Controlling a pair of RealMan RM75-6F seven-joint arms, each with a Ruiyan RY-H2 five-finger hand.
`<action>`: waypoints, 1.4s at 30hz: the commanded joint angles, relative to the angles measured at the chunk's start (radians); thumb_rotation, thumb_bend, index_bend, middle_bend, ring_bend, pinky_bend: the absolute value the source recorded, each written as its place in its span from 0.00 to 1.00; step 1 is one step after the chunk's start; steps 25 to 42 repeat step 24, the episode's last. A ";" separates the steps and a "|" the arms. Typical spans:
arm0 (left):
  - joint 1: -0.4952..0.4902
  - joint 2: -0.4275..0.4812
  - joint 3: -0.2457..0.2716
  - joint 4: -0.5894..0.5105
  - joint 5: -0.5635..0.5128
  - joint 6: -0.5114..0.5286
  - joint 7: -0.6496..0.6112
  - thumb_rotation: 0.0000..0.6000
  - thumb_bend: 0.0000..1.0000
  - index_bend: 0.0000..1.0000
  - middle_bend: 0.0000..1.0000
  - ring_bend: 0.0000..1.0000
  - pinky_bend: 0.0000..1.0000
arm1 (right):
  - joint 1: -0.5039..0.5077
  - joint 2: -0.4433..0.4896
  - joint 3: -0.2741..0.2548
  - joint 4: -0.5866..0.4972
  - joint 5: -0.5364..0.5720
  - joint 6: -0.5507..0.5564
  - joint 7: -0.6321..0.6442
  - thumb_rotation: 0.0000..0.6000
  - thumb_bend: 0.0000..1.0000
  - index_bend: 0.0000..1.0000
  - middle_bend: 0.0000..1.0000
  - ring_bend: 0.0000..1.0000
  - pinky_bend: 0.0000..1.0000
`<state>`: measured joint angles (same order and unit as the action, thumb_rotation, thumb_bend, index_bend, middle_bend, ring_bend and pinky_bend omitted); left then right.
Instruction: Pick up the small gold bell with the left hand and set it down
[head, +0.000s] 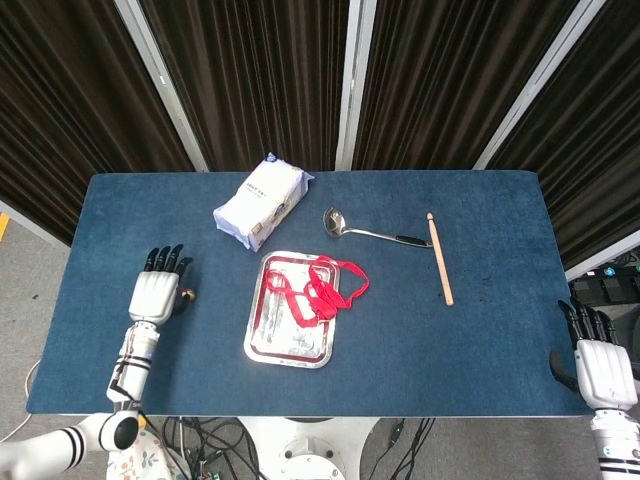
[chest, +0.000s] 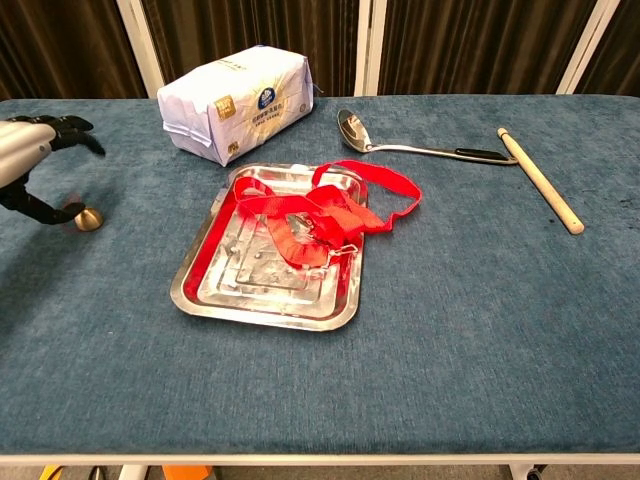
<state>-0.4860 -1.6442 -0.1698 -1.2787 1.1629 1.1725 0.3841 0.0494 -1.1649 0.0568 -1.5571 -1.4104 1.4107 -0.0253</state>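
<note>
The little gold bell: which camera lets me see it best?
The chest view. There the bell sits on the blue table as a clear gold dome, with the left hand spread just beside it. In the head view the bell is only a tiny speck at the edge of the hand.

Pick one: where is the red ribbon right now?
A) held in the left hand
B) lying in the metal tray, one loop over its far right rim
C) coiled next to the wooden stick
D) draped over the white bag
B: the red ribbon is bunched in the metal tray, with a loop spilling over the rim toward the ladle.
</note>
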 joint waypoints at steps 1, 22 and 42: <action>0.027 0.050 0.001 -0.079 0.024 0.043 -0.031 1.00 0.31 0.13 0.02 0.00 0.00 | -0.001 0.000 0.000 -0.002 -0.001 0.002 0.000 1.00 0.40 0.00 0.00 0.00 0.00; 0.388 0.270 0.185 -0.207 0.271 0.471 -0.274 1.00 0.26 0.13 0.02 0.00 0.00 | -0.037 -0.037 -0.021 0.054 -0.030 0.046 0.060 1.00 0.40 0.00 0.00 0.00 0.00; 0.394 0.266 0.188 -0.204 0.285 0.470 -0.282 1.00 0.26 0.13 0.02 0.00 0.00 | -0.039 -0.037 -0.024 0.055 -0.034 0.048 0.060 1.00 0.40 0.00 0.00 0.00 0.00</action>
